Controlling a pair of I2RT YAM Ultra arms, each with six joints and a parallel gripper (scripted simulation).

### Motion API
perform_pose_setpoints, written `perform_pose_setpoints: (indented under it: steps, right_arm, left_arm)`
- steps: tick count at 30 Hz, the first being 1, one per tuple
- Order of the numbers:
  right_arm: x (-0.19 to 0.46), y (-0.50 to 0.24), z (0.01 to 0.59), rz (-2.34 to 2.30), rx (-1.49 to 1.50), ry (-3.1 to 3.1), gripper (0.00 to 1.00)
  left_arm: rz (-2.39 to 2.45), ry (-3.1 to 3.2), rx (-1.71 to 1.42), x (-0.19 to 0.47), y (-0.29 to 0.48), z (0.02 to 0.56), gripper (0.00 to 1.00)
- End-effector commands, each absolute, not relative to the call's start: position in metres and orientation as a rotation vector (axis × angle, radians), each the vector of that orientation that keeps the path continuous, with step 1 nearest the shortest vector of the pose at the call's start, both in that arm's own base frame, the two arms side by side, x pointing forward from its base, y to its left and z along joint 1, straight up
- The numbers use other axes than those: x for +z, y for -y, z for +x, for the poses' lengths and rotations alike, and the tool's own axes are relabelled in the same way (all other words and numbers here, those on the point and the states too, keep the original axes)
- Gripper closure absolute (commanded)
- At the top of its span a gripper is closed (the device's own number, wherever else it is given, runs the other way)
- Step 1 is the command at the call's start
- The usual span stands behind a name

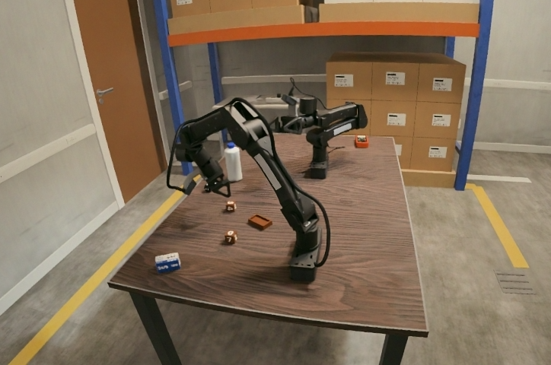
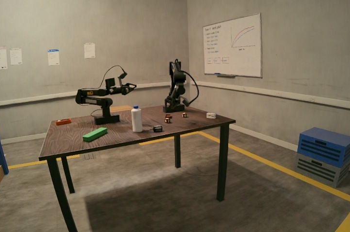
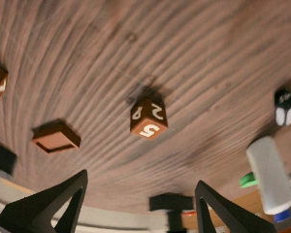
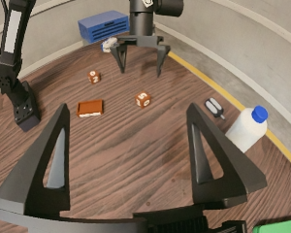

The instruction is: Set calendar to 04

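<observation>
Two small brown number cubes lie on the table. One cube (image 1: 230,206) sits just below my left gripper (image 1: 218,187), which hovers above it, open and empty. In the left wrist view this cube (image 3: 148,118) shows 2 and 5 between the open fingers. The other cube (image 1: 230,236) lies closer to the table's front and shows 7. The brown calendar tray (image 1: 259,222) lies empty beside them; it also shows in the left wrist view (image 3: 56,138). My right gripper (image 1: 280,125) is open, held high at the far end of the table, and its own view (image 4: 128,113) looks toward the cubes.
A white bottle (image 1: 233,161) stands just behind the left gripper. A blue-and-white box (image 1: 167,262) lies near the front corner. A small black item (image 2: 157,128), a green block (image 2: 94,134) and an orange item (image 1: 361,141) lie farther off.
</observation>
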State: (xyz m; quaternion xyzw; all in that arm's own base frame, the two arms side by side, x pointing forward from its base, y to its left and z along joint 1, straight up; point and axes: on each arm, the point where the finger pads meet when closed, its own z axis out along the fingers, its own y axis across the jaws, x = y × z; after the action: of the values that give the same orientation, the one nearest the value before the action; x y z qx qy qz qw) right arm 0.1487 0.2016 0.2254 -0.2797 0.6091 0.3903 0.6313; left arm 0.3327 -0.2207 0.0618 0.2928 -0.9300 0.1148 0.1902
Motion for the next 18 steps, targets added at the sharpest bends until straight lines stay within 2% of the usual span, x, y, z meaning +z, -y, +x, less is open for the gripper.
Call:
perform_pose_setpoints:
  steps: [1,18]
  right_arm:
    - [0.2403,-0.1986,0.1461,-0.628,0.902,-1.338,0.0]
    - [0.2403,-0.1986,0.1461,-0.628,0.902,-1.338,0.0]
  left_arm:
    - [1.021,2.516,0.36,0.0731,0.2246,0.3427,0.0]
    - [1.017,2.528,0.356,0.0722,0.2216,0.3445,0.0]
